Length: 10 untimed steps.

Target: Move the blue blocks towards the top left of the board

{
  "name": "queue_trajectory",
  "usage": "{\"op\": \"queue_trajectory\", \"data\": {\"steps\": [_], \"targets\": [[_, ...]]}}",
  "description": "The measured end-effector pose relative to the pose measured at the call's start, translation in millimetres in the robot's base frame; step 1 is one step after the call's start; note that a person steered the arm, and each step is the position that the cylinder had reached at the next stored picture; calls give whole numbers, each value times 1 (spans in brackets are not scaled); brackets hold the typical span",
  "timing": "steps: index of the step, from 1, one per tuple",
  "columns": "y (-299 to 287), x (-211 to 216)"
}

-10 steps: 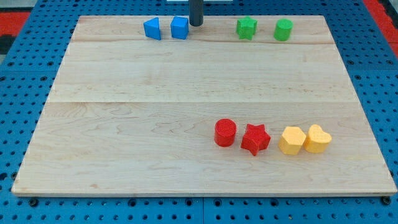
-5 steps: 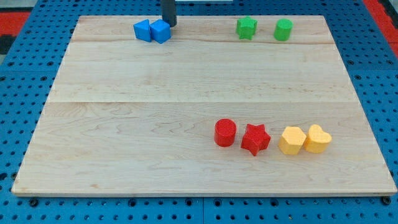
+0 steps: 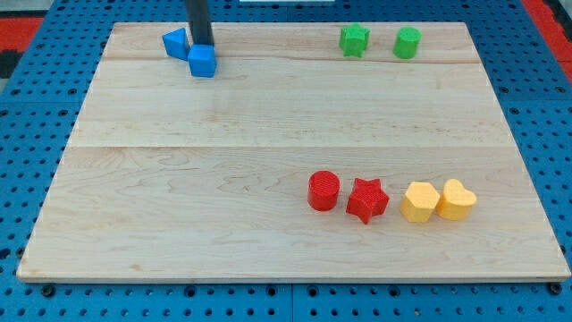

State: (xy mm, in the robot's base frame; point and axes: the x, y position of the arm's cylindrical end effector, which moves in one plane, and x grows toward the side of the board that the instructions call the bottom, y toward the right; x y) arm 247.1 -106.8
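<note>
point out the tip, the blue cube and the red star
my tip (image 3: pixel 202 44): camera view, very end of the rod, between the two blue blocks.
blue cube (image 3: pixel 204 62): camera view, middle of the block.
red star (image 3: pixel 367 199): camera view, middle of its top face.
</note>
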Motion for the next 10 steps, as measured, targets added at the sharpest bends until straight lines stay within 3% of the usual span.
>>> {"op": "queue_trajectory", "data": {"steps": [1, 2, 3, 5, 6, 7, 10], "targets": [[17, 24], [2, 54], [-38, 53], [-92, 5], [-33, 6], [3, -48], [-49, -43]]}}
